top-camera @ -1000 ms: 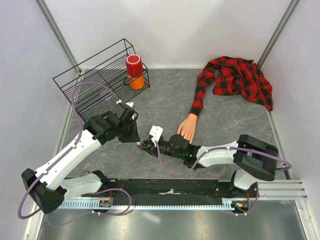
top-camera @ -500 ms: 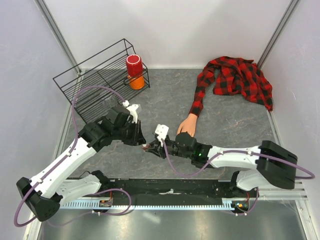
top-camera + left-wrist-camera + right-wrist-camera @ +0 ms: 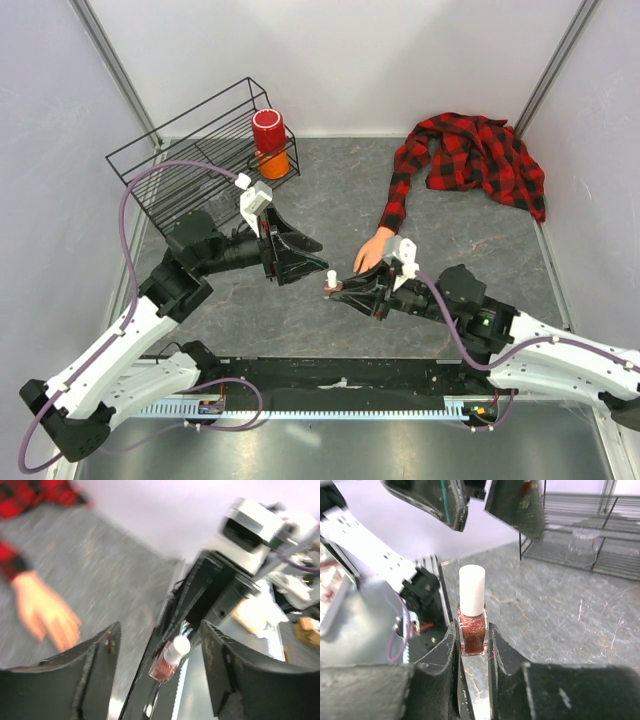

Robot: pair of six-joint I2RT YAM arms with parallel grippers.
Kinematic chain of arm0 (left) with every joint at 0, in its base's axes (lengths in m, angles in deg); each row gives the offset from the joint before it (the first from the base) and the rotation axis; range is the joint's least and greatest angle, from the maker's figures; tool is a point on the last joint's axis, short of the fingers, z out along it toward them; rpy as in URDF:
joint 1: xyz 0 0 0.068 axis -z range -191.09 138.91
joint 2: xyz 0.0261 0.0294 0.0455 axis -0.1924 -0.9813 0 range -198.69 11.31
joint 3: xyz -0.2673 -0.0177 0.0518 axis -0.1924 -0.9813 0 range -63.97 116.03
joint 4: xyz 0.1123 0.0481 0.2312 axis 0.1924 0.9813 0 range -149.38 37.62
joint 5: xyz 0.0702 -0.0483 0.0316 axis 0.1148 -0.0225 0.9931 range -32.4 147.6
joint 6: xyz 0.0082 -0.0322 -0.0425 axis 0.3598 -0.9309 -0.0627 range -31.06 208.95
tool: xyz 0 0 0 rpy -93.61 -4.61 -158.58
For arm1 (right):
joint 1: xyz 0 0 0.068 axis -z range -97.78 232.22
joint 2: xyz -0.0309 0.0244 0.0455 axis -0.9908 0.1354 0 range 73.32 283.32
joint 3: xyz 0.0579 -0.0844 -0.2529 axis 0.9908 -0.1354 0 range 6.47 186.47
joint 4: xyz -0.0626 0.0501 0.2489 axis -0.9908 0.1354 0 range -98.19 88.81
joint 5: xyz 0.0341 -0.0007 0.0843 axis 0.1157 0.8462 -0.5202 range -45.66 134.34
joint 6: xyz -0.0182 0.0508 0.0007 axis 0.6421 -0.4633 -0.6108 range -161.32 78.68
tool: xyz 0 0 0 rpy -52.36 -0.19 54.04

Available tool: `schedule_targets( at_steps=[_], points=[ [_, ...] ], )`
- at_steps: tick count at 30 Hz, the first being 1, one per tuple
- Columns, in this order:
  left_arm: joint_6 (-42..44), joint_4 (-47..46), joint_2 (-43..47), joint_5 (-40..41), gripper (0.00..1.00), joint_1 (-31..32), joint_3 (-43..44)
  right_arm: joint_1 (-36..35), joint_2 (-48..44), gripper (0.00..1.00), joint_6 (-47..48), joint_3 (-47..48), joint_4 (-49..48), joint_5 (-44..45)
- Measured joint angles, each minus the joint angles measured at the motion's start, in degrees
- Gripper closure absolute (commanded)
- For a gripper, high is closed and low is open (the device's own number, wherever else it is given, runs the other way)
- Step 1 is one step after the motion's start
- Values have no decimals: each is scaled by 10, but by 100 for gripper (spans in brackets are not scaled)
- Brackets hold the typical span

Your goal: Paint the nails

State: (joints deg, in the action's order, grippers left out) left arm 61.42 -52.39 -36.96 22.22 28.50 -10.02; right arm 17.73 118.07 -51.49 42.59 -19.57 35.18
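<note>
- The nails cannot be made out in any view: from above, the fingertips of the mannequin hand (image 3: pixel 375 248) are too small to show them, and your left wrist view shows the hand (image 3: pixel 44 614) only as a motion-blurred peach shape
- Your left wrist view is smeared throughout; in the top view the right arm is cut off at the lower right
- Mannequin hand: lies flat near the middle of the table (image 3: pixel 330 200), a little toward the right edge; its long axis runs from the plaid sleeve (image 3: pixel 400 185) at the far end to fingers pointing at the near edge, slightly leftward
- Right gripper (image 3: pixel 336 291): jaws clamped on the glass body of the polish bottle (image 3: pixel 472 625), white cap standing clear of the fingers, just left of the hand
- Left gripper (image 3: pixel 312 258): jaws apart and holding nothing; the cap shows in the gap beyond its fingers, untouched
- Wire rack (image 3: pixel 185 175), far left corner: a red cup (image 3: pixel 268 130) sits on an orange cup (image 3: pixel 273 163)
</note>
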Motion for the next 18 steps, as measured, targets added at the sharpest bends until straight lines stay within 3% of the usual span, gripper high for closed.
schedule_targets(
  at_steps=[5,8,18],
  points=[
    [-26,-108,-36,-79,36,1,-7,10,-50,100,-24,0,40,-1],
    [-31,-128,-60,-113,34,5,-7,14,-61,100,-32,0,67,-2],
    [6,-69,-83,-116,33,75,25,15,-63,100,-37,20,124,0]
  ],
)
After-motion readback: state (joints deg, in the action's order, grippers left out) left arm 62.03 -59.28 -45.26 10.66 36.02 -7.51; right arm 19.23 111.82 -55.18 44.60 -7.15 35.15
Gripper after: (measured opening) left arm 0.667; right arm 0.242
